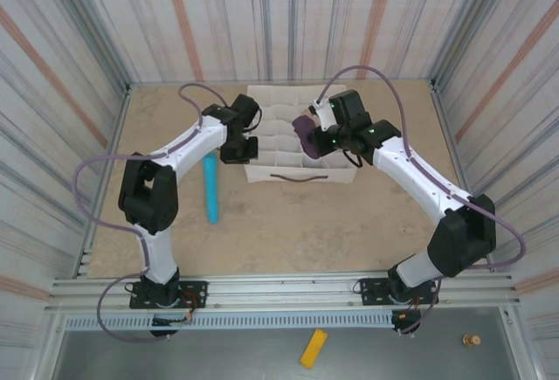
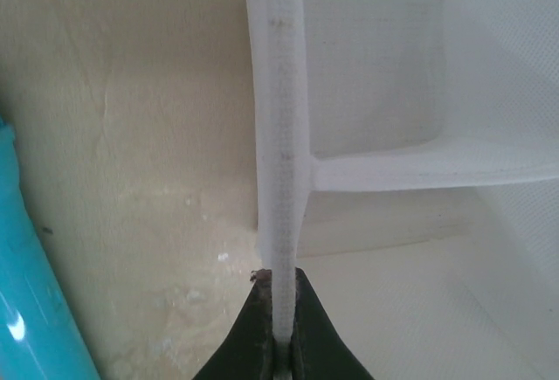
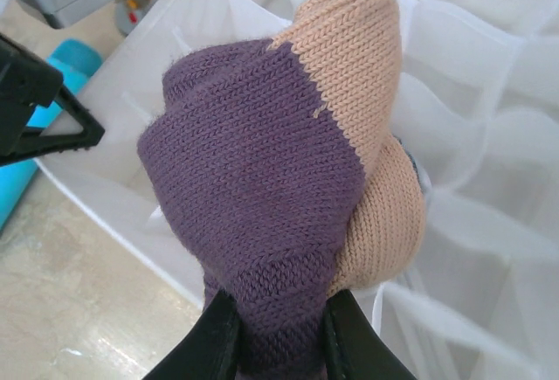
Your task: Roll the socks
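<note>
The socks [image 3: 271, 179] are a rolled bundle of purple knit with a tan-orange patch. My right gripper [image 3: 279, 336] is shut on the bundle's purple end and holds it above the white fabric organizer [image 3: 489, 223]. From above, the socks [image 1: 305, 133] hang over the organizer's [image 1: 332, 173] middle compartments at the right gripper [image 1: 309, 138]. My left gripper [image 2: 281, 310] is shut on the organizer's left wall [image 2: 281, 135], pinching the white rim between its fingers. In the top view the left gripper [image 1: 238, 148] sits at the organizer's left edge.
A light blue cylinder [image 1: 210, 190] lies on the tan table left of the organizer, close beside the left gripper; the cylinder [image 2: 35, 310] runs along the left edge of the left wrist view. The organizer's dark handle [image 1: 286, 176] faces the arms. Striped walls enclose the table.
</note>
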### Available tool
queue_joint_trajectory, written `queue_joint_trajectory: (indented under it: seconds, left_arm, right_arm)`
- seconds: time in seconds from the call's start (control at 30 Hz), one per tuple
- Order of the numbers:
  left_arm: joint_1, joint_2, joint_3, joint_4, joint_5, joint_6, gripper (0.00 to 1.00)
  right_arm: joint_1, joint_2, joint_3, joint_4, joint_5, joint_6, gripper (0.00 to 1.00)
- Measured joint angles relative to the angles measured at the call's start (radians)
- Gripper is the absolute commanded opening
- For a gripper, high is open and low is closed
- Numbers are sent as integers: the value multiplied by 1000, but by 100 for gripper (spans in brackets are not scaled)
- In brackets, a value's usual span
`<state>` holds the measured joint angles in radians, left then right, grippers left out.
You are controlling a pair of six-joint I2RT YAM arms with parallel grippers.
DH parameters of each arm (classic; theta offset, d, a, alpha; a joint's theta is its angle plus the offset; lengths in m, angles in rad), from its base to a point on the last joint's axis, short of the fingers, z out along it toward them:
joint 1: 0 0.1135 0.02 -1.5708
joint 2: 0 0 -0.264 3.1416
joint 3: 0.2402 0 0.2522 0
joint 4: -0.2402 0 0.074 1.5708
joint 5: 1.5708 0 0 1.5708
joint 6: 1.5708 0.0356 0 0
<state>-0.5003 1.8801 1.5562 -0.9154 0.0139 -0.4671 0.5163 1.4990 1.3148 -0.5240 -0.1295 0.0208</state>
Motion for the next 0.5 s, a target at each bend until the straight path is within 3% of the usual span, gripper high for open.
queue_joint_trajectory:
  seconds: [0.17,0.5]
  left_arm:
    - [-4,-85,-116,31,3,0,0]
    - [-4,-104,-190,112,3,0,0]
  right_arm:
    - [37,74,2,27,-10,-57,0]
    - [87,230,11,155,-3,-139,0]
